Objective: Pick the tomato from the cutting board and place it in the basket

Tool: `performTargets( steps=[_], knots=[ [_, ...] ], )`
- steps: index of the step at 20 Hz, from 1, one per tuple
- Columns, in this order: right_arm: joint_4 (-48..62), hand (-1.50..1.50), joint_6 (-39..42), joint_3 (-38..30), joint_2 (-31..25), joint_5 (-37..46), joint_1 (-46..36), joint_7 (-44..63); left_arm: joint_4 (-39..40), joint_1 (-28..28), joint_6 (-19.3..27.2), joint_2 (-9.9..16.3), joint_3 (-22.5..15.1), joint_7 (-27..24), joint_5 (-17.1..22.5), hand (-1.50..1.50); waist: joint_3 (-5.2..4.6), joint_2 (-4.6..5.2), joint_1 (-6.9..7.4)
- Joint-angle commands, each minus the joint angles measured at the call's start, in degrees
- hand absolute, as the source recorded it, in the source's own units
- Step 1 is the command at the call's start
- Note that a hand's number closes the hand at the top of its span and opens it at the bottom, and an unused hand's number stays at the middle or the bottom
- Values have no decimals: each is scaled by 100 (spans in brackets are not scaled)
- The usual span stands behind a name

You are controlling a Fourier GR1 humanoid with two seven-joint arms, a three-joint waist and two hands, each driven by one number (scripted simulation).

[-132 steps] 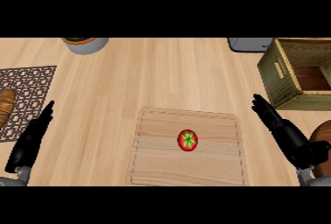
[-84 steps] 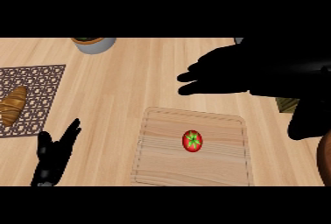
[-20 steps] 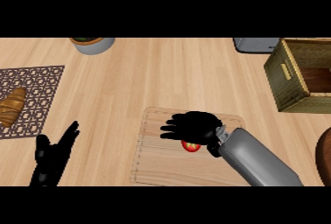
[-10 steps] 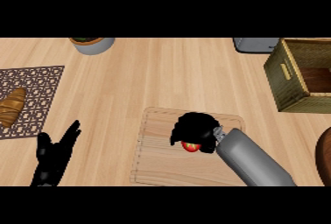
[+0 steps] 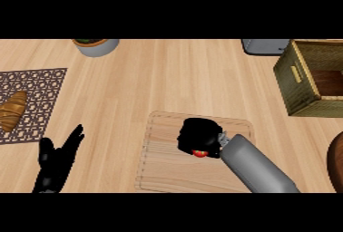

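A small red tomato [image 5: 199, 153] lies on the wooden cutting board [image 5: 167, 172] in the lower middle of the head view; only a sliver of it shows. My right hand [image 5: 198, 135] sits on top of it with fingers curled round it, hiding most of it. The basket [image 5: 298, 81], a wooden box with an open top, stands at the right edge, well apart from the hand. My left hand [image 5: 55, 161] rests open at the lower left, fingers up.
A patterned mat [image 5: 40, 86] at the left holds a croissant [image 5: 12, 111]. A grey pot [image 5: 95, 45] stands at the back left, a grey object [image 5: 265, 46] at the back right. A dark round edge [image 5: 335, 161] shows at the right.
My right hand has closed: the fingers that were spread over the tomato are now curled round it. The tomato stays on the board. The left hand has not moved.
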Motion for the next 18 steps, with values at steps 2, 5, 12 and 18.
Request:
performTargets(
  steps=[2, 5, 12, 18],
  knots=[
    [-247, 150, 303, -739, -5, -78, 461, 1305, 213, 335, -208, 70, 166, -18, 223, 0, -66, -3, -169],
    [-210, 150, 508, -1896, -353, -319, 655, 2491, 102, 482, 169, -26, 176, 78, 29, 0, -69, -83, -615],
    [-2096, 150, 697, -2869, 241, -662, 1109, 4506, -151, 705, 62, -1, 209, 135, 140, 0, -75, -111, -500],
    [-3418, 150, -40, -4083, 939, -3014, 1070, 4870, -183, 704, 131, -40, 211, 168, 103, 0, -47, -132, -539]
  ],
)
